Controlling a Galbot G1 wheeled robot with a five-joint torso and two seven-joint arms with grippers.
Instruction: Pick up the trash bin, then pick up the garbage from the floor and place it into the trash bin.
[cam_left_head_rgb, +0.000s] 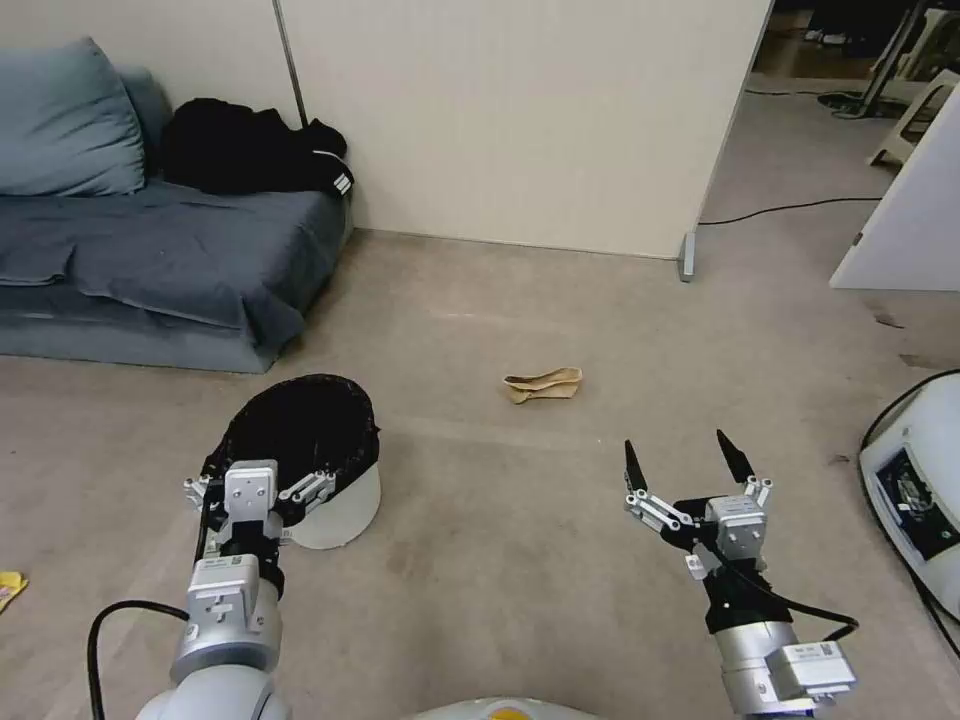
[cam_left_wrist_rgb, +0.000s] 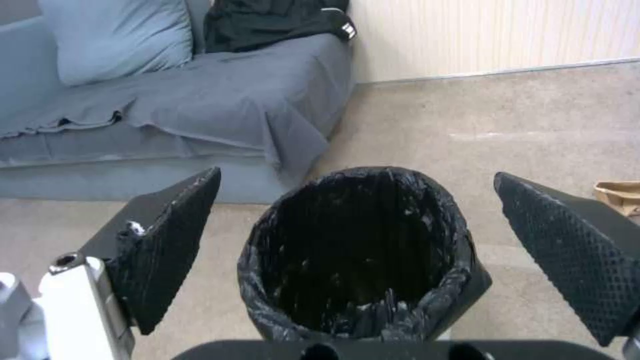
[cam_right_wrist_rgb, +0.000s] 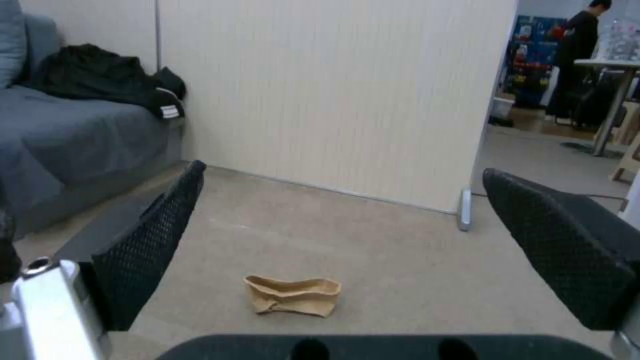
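Observation:
The trash bin (cam_left_head_rgb: 340, 505), white with a black bag folded over its rim, stands on the carpet at the near left. My left gripper (cam_left_head_rgb: 260, 472) is at its near rim, open; in the left wrist view the bin (cam_left_wrist_rgb: 360, 250) sits between the spread fingers (cam_left_wrist_rgb: 170, 240) without either pad touching it. A crumpled brown paper bag (cam_left_head_rgb: 543, 385), part of the garbage, lies on the floor ahead of centre. My right gripper (cam_left_head_rgb: 684, 455) hovers open and empty short of it, and the bag (cam_right_wrist_rgb: 293, 296) lies ahead of the fingers in the right wrist view. A yellow wrapper (cam_left_head_rgb: 8, 588) lies at the far left edge.
A grey-blue sofa (cam_left_head_rgb: 150, 260) with a cushion and black clothing (cam_left_head_rgb: 250, 150) fills the left. A beige partition (cam_left_head_rgb: 520, 120) stands behind, with its metal foot (cam_left_head_rgb: 686, 255) and a cable on the floor. A white cabinet (cam_left_head_rgb: 910, 220) and a white machine (cam_left_head_rgb: 915, 490) are at the right.

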